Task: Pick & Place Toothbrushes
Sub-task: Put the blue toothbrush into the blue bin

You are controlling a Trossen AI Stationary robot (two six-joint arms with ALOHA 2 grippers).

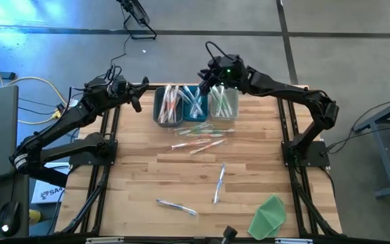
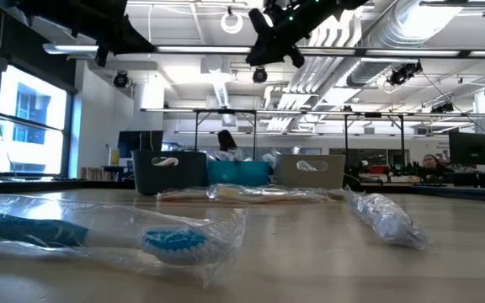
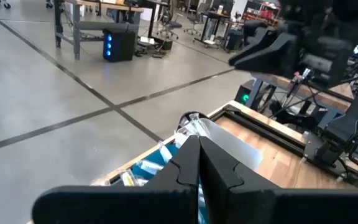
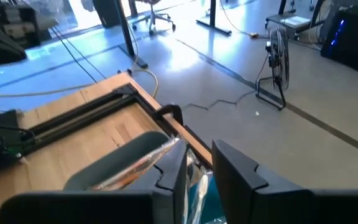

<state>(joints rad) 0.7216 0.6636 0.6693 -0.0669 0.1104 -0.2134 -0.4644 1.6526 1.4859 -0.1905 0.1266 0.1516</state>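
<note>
Your right gripper [image 1: 204, 79] hung above teal bin [image 1: 195, 112], fingers narrowly apart, nothing held: drop step looked done. Left gripper [image 1: 139, 93] waited shut beside dark bin [image 1: 160, 108]. Wrapped toothbrushes [image 1: 198, 140] lay loose on table [image 1: 249, 169]; next move likely needs descent onto one.

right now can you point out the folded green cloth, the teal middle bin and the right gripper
folded green cloth [image 1: 268, 215], high view, middle of the fabric
teal middle bin [image 2: 238, 172], low view, its front wall
right gripper [image 1: 204, 78], high view, between its fingertips above the bins
</note>
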